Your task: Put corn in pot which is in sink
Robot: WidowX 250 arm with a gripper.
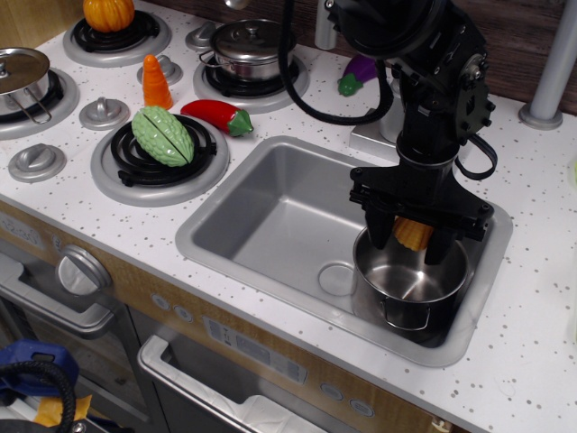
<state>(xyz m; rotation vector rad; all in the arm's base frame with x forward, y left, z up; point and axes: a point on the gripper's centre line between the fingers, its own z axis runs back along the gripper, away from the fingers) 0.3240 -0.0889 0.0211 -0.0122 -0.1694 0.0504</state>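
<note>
Your gripper (411,242) hangs directly over the pot (411,278), with the corn (413,234) clamped between the two black fingers (380,230). One finger stands at the corn's 9 o'clock and the other at its 3 o'clock, both touching it. The fingers are clenched on the corn.

The corn sits at the pot's 12 o'clock rim, just above the opening. Only its lower yellow-orange part shows below the gripper body. Its long axis appears to run roughly upright, with the rounded end pointing down into the pot, though the upper part is hidden and you cannot confirm this fully.

The pot stands upright in the sink (270,212), at the 4 o'clock corner of the basin, close to the near and right walls. The finger tips reach to about rim level, inside the pot's mouth, with little room on either side. The pot interior below the corn is bare steel. The sink floor toward 9 o'clock is open, with the drain mark (336,278) just beside the pot. The worktop (532,343) borders the sink rim.
</note>
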